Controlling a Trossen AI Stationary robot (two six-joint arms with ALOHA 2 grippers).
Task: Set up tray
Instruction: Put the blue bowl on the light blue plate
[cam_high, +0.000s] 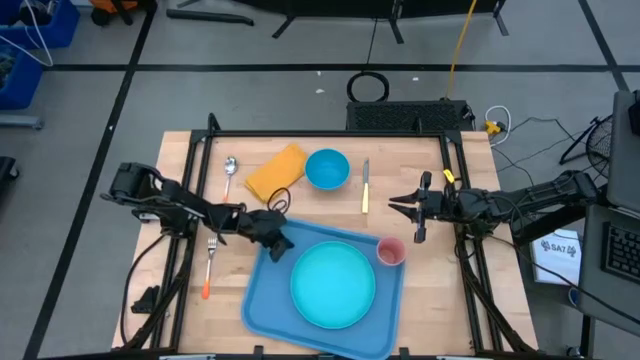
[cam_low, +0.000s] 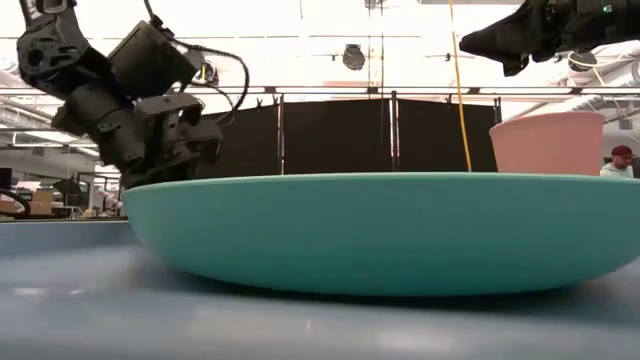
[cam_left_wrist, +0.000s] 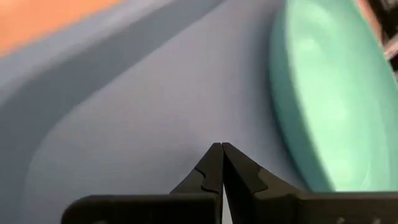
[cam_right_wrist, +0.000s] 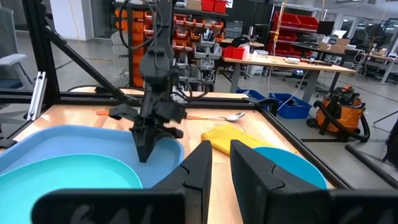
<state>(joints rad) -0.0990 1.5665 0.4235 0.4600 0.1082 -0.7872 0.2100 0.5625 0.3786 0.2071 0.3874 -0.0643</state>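
- Part done, by the look of it: large light-blue rounded plastic tray (cam_high: 262, 305) near the front of the pale wooden worktop (cam_high: 440, 300), round teal plate (cam_high: 333, 285) and pink cup (cam_high: 390, 252) aboard.
- Still off it: blue bowl (cam_high: 327, 168), yellow cloth (cam_high: 275, 172), knife (cam_high: 366, 187), spoon (cam_high: 230, 172), orange-handled fork (cam_high: 209, 265).
- Left hand (cam_high: 281, 243) clenched, empty, over the tray's corner.
- Right hand (cam_high: 413, 206) slightly parted, empty, aloft beside the cup.

Teal plate (cam_high: 333, 285) and pink cup (cam_high: 391, 251) crowd tray (cam_high: 268, 305), bare strip along its left edge

Smooth matt plastic tray (cam_high: 262, 300) and plate (cam_high: 333, 285) on pale wood table (cam_high: 440, 300).
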